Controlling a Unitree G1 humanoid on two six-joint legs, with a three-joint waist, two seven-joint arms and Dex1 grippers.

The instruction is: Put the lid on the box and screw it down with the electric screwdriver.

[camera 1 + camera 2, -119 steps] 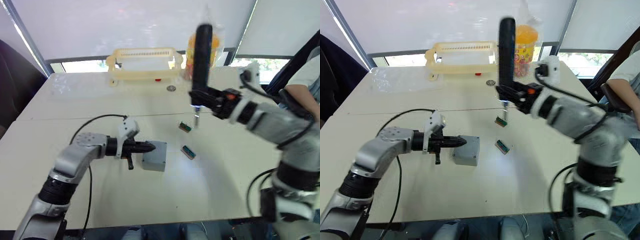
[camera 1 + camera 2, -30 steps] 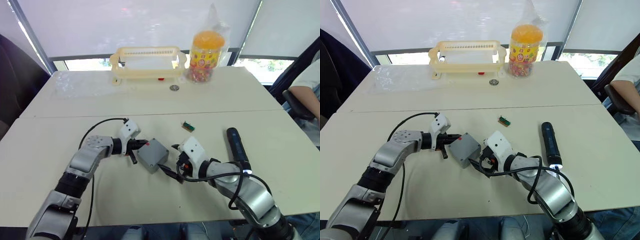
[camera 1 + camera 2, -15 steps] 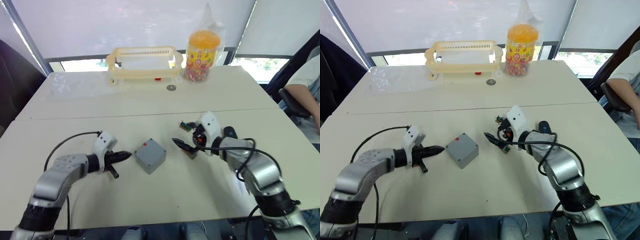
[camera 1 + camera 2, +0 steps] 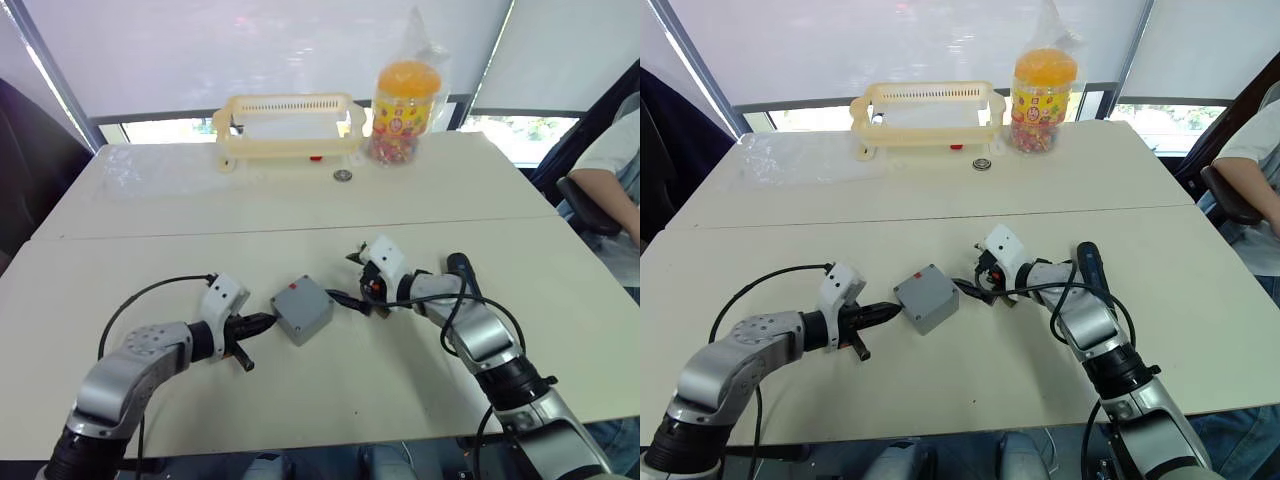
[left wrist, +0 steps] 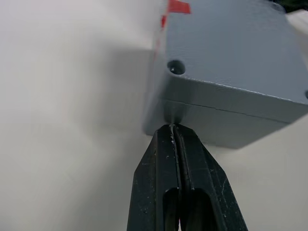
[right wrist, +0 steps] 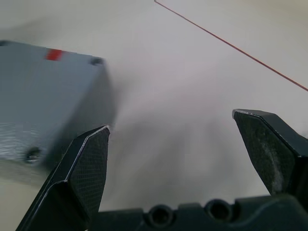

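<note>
The grey box [image 5: 231, 126] sits mid-table with the lid [image 5: 226, 43] lying on top of it; a seam runs between them, and a red mark and corner screw holes show on the lid [image 4: 301, 302]. My left gripper [image 4: 266, 320] is shut and empty, its tips touching the box's near-left corner. My right gripper [image 4: 343, 297] is open just right of the box [image 6: 38, 101], one fingertip right up against it. The black electric screwdriver [image 4: 1087, 266] lies on the table beside my right forearm, partly hidden by it.
A cream basket [image 4: 290, 125] and an orange-lidded candy jar [image 4: 400, 95] stand at the far edge, with a small round metal piece [image 4: 343, 175] in front of them. A clear plastic sheet [image 4: 150, 165] lies far left. A person's arm [image 4: 612, 150] shows at the right.
The right gripper held the screwdriver upright earlier; it now lies on the table. Since half a second ago both grippers have closed in on the box, the left one reaching its corner.
</note>
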